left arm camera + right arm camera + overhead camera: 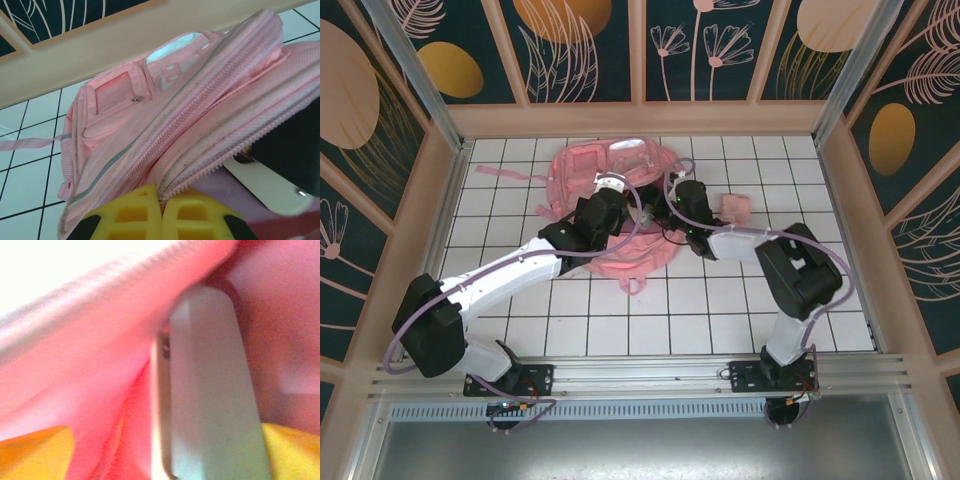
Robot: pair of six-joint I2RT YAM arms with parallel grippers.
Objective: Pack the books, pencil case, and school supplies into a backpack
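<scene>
Currently, backpack (620, 170), lying near table's (620, 320) far edge, being pinched at zipper rim by closed left gripper (161, 200); pencil case (210, 390), inside backpack opening, being flanked, ungripped, by wide-spread right gripper (165, 440).

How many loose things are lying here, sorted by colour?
Pink: 2, the backpack and a small squarish item
Pale blue-teal: 1, the pencil case
Total: 3

My white gridded table (620, 325) is carrying the backpack (582, 165), lying near the far edge, and a small pink item (734, 208) lying beside it, toward the right edge.
</scene>
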